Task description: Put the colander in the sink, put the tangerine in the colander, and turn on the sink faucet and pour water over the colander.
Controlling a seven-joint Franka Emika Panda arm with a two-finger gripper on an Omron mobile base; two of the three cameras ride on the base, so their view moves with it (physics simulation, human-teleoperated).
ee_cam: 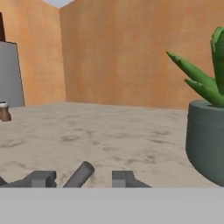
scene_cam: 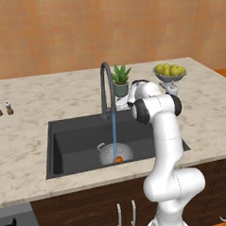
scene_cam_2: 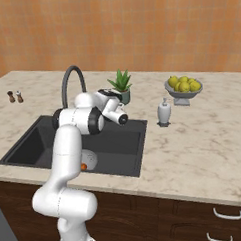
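The black sink [scene_cam: 55,151] holds the silver colander [scene_cam: 107,155], with the orange tangerine [scene_cam: 118,159] inside it. A blue stream of water [scene_cam: 114,133] runs from the dark gooseneck faucet [scene_cam: 105,82] down into the colander. The colander [scene_cam_2: 90,158] and tangerine [scene_cam_2: 83,167] peek out beside my arm in the right base view. My hand is behind the sink, next to the faucet's base. In the hand view my gripper [ee_cam: 84,180] is open, low over the counter. A dark grey rod [ee_cam: 81,174], apparently the faucet's lever, lies between the fingertips with a gap on each side.
A potted spiky plant [ee_cam: 205,144] stands very close on the right of the hand; it sits behind the sink [scene_cam: 121,81]. A footed bowl of yellow-green fruit [scene_cam: 169,72] and a soap dispenser [scene_cam_2: 164,111] are to the right. Two small shakers [scene_cam: 3,109] stand far left.
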